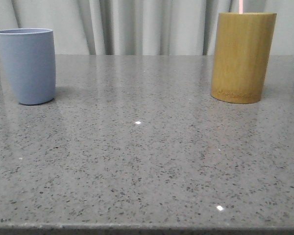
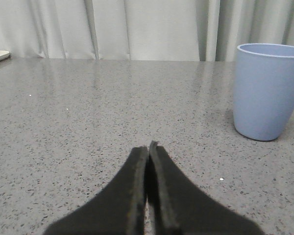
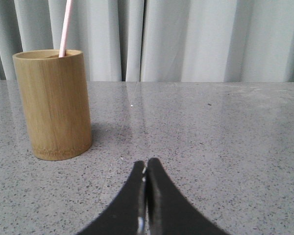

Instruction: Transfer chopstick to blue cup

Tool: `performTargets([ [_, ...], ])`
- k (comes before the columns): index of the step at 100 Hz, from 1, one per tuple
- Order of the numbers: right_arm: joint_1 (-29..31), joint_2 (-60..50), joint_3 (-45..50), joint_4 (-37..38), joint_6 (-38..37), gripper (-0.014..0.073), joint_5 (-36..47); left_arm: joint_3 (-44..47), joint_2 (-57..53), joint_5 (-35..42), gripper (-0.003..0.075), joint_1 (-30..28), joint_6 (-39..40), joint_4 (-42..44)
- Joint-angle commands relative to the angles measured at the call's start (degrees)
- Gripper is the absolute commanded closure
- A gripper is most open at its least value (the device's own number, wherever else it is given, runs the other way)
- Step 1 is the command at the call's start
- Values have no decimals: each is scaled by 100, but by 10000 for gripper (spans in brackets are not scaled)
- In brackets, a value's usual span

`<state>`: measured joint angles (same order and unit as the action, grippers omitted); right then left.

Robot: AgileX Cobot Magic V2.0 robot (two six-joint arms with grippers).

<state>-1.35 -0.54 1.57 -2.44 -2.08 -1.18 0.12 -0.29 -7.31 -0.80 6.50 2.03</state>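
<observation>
1. Progress: nothing of the transfer is done. The chopstick stands inside the bamboo holder, which sits toward the far right corner of the tabletop. The blue cup stands toward the far left corner, well apart from the holder; its inside is hidden from these views, and nothing rises above its rim.

2. My fingers: my left gripper has its fingers pressed together on nothing, low over the tabletop, with the blue cup ahead and to one side. My right gripper is likewise closed and empty, with the bamboo holder ahead of it and apart from it.

3. What is left, as I judge it: spreading my right fingers, pinching the chopstick above the holder's rim, lifting it clear, carrying it across to the blue cup and releasing it inside.

4. Orientation: the chopstick's long axis runs nearly vertical, with a slight lean. Its lower part is hidden in the holder; its upper end points up and runs out of view, so the tip is not visible.
</observation>
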Motion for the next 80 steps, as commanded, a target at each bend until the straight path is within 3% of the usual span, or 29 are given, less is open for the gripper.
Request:
performTargets([
  [1, 34, -123, 7, 53, 13, 654, 404, 58, -193, 451, 739, 0, 23, -47],
  [80, 34, -123, 2, 48, 13, 654, 652, 58, -193, 615, 739, 0, 23, -47],
])
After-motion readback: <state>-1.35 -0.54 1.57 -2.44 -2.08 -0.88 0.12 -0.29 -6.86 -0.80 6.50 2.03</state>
